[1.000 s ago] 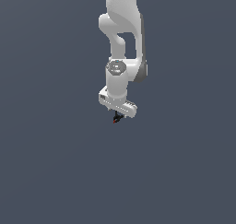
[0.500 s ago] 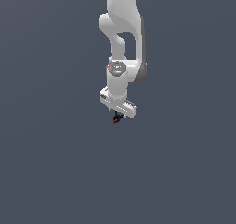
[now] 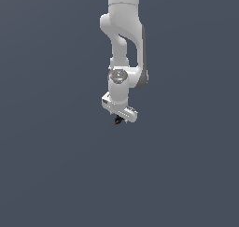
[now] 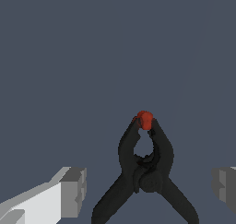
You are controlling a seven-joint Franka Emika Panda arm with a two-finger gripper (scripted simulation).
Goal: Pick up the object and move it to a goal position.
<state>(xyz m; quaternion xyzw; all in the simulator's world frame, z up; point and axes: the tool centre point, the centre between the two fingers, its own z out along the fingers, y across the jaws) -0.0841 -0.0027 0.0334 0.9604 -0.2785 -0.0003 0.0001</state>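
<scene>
The white arm (image 3: 122, 44) hangs straight down over bare grey ground. Its gripper (image 3: 119, 118) stands open, fingers (image 4: 69, 191) well apart and touching nothing. The clamp (image 4: 145, 172) lies between them, its long axis pointing away from the palm, red tip (image 4: 144, 119) outward.

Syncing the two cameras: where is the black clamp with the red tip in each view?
Exterior view: the clamp is a tiny dark speck with a red dot, just under the white hand, near picture centre.
Wrist view: the clamp fills the lower middle, red tip up, between the two fingers.
Shared landmark: the red tip.
</scene>
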